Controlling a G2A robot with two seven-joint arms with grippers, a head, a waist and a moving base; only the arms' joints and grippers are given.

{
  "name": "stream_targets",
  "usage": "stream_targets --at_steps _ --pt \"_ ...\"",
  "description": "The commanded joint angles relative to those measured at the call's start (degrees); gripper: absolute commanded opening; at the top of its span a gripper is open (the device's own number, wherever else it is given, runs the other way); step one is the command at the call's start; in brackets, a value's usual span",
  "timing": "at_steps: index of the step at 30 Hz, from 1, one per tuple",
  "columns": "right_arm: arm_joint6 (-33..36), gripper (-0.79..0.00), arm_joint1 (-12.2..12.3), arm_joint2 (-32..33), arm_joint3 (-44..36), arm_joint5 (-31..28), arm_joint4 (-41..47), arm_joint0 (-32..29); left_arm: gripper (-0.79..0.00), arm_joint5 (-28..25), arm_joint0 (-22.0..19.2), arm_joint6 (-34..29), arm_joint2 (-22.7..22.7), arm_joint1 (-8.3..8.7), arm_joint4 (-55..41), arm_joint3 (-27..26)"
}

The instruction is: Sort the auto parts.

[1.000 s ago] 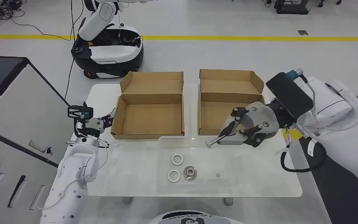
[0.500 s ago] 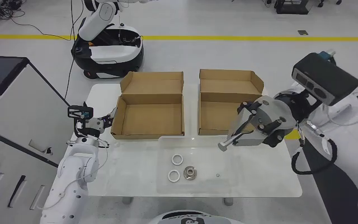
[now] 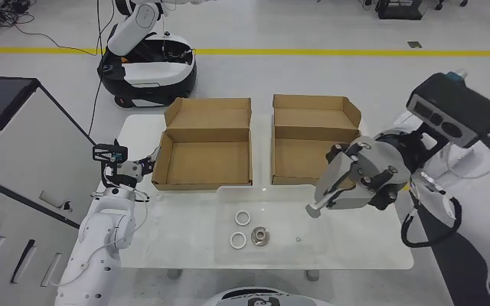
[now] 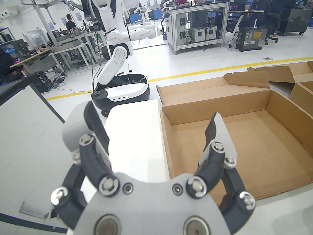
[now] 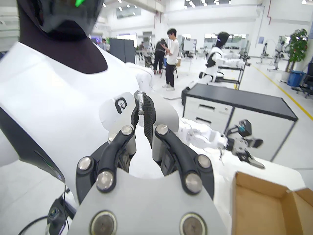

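Top view: the right gripper (image 3: 313, 208) hangs over the table (image 3: 344, 245) just in front of the right box (image 3: 295, 153). Its wrist covers that box's near right corner. The item it carries is hard to make out from above.

Right wrist view resolves it. The gripper is closed narrow on a bolt (image 5: 139, 105), which is clamped by its threaded shank between the ribbed pads (image 5: 149, 110). The hex end protrudes past the fingertips, and the lower shank is hidden between the pads. A box corner (image 5: 264, 209) is cut off by the frame edge in this view, and it cannot be determined which box it belongs to.

Loose parts lie on the table toward its front edge, well apart from the right gripper and on the left-box side of it:
- The far ring (image 3: 243, 217) and near ring (image 3: 238, 240) are both white and lie one behind the other.
- The hub (image 3: 260, 235) is metal and lies just beside the near ring.
- The small item (image 3: 297, 239) lies to the right of the hub and is too small to identify.

The left gripper (image 3: 153, 163) sits at the outer side wall of the left box (image 3: 205, 162), near its front corner. In the left wrist view its fingers (image 4: 96, 125) are spread wide with nothing between them. One fingertip stands over the box interior, the other over the table outside the wall.
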Motion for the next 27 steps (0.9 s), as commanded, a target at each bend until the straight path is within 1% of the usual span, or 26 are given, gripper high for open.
stream_targets --at_steps 1,2,4,6,10,18,21,22,27 --pt "0.56 -0.785 -0.79 -0.57 -0.75 0.01 4.1 -0.12 0.0 0.0 0.0 0.0 0.0 0.0 0.0 0.0" --pt "1.7 -0.785 -1.18 -0.71 -0.9 0.01 4.64 0.14 0.0 0.0 0.0 0.0 0.0 0.0 0.0 0.0" --pt "1.9 -0.785 -2.29 -1.44 -1.81 0.01 8.77 0.28 0.0 0.0 0.0 0.0 0.0 0.0 0.0 0.0" --pt "3.65 -0.785 -3.48 -1.89 -2.31 0.01 11.56 0.83 0.0 0.0 0.0 0.0 0.0 0.0 0.0 0.0" --pt "5.37 -0.785 -6.71 -2.39 -3.65 0.01 19.99 1.5 0.0 0.0 0.0 0.0 0.0 0.0 0.0 0.0" --pt "5.38 -0.785 -12.7 -3.65 -4.36 0.01 26.13 1.66 0.0 0.0 0.0 0.0 0.0 0.0 0.0 0.0" --pt "5.39 -0.785 -14.55 -3.1 -3.54 0.01 26.21 1.24 0.0 0.0 0.0 0.0 0.0 0.0 0.0 0.0" --pt "5.39 -0.785 -14.92 -2.96 -2.51 0.01 24.38 1.15 0.0 0.0 0.0 0.0 0.0 0.0 0.0 0.0" --pt "5.5 -0.785 -15.89 -2.86 1.62 0.12 18.57 -0.1 0.0 0.0 0.0 0.0 0.0 0.0 0.0 0.0"
